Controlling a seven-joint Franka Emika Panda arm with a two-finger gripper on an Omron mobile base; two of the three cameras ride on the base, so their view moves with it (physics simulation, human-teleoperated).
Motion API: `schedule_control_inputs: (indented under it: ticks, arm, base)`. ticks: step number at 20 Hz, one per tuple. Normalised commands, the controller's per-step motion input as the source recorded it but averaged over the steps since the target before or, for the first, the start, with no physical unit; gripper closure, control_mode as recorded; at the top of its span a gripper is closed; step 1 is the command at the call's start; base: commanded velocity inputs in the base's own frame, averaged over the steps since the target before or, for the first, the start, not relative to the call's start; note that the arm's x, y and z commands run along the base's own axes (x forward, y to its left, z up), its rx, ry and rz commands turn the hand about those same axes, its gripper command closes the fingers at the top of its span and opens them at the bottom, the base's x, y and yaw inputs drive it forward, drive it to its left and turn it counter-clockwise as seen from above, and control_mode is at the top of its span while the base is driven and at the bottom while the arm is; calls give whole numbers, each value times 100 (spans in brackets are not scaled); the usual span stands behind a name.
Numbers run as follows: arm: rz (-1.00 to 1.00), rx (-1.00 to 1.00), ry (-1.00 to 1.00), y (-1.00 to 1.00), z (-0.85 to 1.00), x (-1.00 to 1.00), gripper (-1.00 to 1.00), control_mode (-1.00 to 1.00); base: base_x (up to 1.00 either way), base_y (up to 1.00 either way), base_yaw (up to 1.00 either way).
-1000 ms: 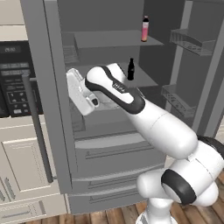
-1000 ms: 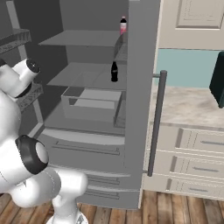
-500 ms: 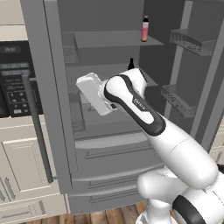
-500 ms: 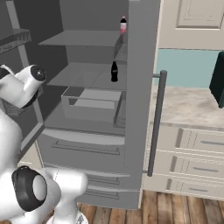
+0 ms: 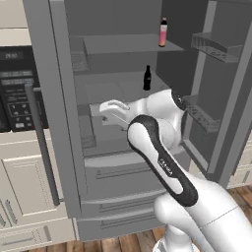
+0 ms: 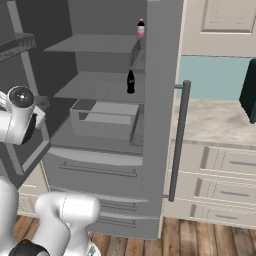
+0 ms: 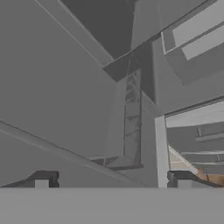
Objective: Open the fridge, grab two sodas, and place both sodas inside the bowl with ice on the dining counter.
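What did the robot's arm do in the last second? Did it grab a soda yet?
No soda yet. The arm swung its hand from the left door's edge in toward the open fridge, and the pincer spread open, holding nothing. The dark bottle and the pink bottle stayed on their shelves, and both doors stayed open.

We see the tall grey fridge point(image 5: 123, 98) standing open, its grey upper shelf point(image 6: 95, 45) carrying a slim pink bottle with a pink cap point(image 5: 163, 32). On the grey middle shelf point(image 6: 95, 85) stands a slim dark brown bottle point(image 5: 147, 78), above a clear drawer bin point(image 6: 105, 120).
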Motion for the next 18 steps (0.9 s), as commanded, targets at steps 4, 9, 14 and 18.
schedule_control_inputs:
  ticks: [4, 9, 14, 18]
  arm:
    - [-23, -36, -19, -49, 2, -60, -100, -100]
    - [-14, -30, -15, -97, 0, -51, -100, -100]
    - [-7, -27, -11, -97, 0, -44, -100, -100]
    - [-4, -26, -8, -84, 0, -46, -100, -100]
  base:
    - [0, 0, 0]
    - [0, 0, 0]
    - [0, 0, 0]
    - [0, 0, 0]
